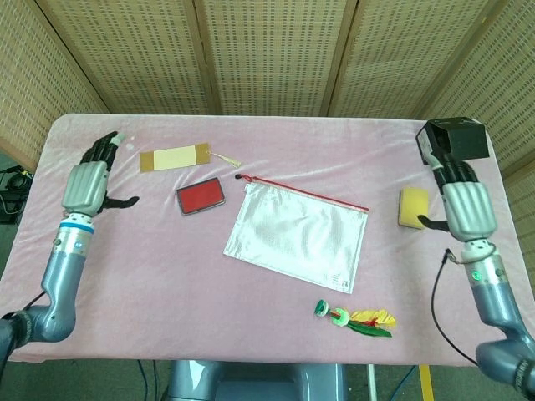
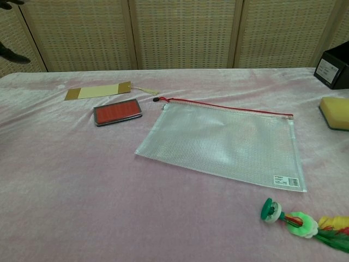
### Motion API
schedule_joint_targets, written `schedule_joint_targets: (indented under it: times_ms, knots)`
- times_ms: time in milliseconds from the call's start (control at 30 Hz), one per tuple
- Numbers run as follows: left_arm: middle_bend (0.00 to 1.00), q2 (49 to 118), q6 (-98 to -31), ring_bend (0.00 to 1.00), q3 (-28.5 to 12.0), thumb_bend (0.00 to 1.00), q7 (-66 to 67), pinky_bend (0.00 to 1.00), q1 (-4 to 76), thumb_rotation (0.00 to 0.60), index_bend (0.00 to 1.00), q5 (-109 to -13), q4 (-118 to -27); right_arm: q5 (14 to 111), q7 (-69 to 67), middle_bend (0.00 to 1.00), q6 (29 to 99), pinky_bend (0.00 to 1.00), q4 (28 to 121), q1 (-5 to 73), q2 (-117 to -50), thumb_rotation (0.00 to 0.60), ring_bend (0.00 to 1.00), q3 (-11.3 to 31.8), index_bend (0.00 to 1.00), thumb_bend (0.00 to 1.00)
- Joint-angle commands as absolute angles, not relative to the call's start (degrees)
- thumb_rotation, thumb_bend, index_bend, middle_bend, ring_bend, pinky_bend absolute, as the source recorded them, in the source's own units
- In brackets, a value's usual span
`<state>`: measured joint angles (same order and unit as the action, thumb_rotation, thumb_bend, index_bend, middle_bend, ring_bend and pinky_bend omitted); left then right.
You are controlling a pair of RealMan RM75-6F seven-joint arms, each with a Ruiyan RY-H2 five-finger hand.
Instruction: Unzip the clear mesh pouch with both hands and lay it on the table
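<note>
The clear mesh pouch (image 1: 297, 236) (image 2: 221, 143) with a red zipper along its far edge lies flat on the pink table (image 1: 167, 276), slightly turned. Its zipper pull (image 1: 240, 178) (image 2: 157, 100) sits at the left end. My left hand (image 1: 90, 177) hangs open over the table's left edge, well away from the pouch. Over the right side my right hand (image 1: 464, 200) is open too, beside the yellow sponge. In the chest view only the dark thumb and fingertips of the left hand (image 2: 10, 53) show at the left border; the right hand is out of that view.
A red flat case (image 1: 201, 195) (image 2: 117, 113) and a tan tag (image 1: 174, 157) (image 2: 98, 91) lie left of the pouch. A yellow sponge (image 1: 412, 205) (image 2: 335, 113) and black box (image 1: 452, 139) (image 2: 335, 67) sit at the right. A feathered toy (image 1: 355, 319) (image 2: 297, 221) lies near the front edge.
</note>
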<state>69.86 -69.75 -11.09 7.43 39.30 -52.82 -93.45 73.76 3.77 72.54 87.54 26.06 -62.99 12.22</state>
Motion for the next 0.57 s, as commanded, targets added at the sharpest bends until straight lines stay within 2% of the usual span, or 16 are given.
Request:
schedule_joint_targets:
  times_ms: [33, 133, 333, 567]
  knots:
    - [0.0, 63.9, -76.36, 0.0, -6.06, 0.0, 10.07, 0.0, 31.34, 0.6, 0.0, -56.43, -103.65, 79.16, 5.6, 0.0, 79.44, 0.0, 87.39, 19.88, -59.74, 0.6, 0.0, 7.44, 0.0, 0.0]
    - [0.0, 62.96, -83.04, 0.0, -2.07, 0.0, 9.8, 0.0, 25.71, 0.6, 0.0, -62.79, -106.34, 81.58, 4.33, 0.0, 83.7, 0.0, 87.18, 15.86, -59.35, 0.6, 0.0, 5.0, 0.0, 0.0]
    - [0.0, 62.02, -90.52, 0.0, 4.49, 0.0, 8.85, 0.0, 17.19, 0.6, 0.0, -71.85, -107.62, 85.05, 3.18, 0.0, 90.35, 0.0, 87.46, 9.34, -58.79, 0.6, 0.0, 1.36, 0.0, 0.0]
    - [0.0, 63.03, -94.12, 0.0, 6.7, 0.0, 7.45, 0.0, 11.98, 0.6, 0.0, -78.14, -105.27, 87.5, 1.79, 0.0, 93.87, 0.0, 88.17, 5.34, -58.29, 0.6, 0.0, -0.4, 0.0, 0.0]
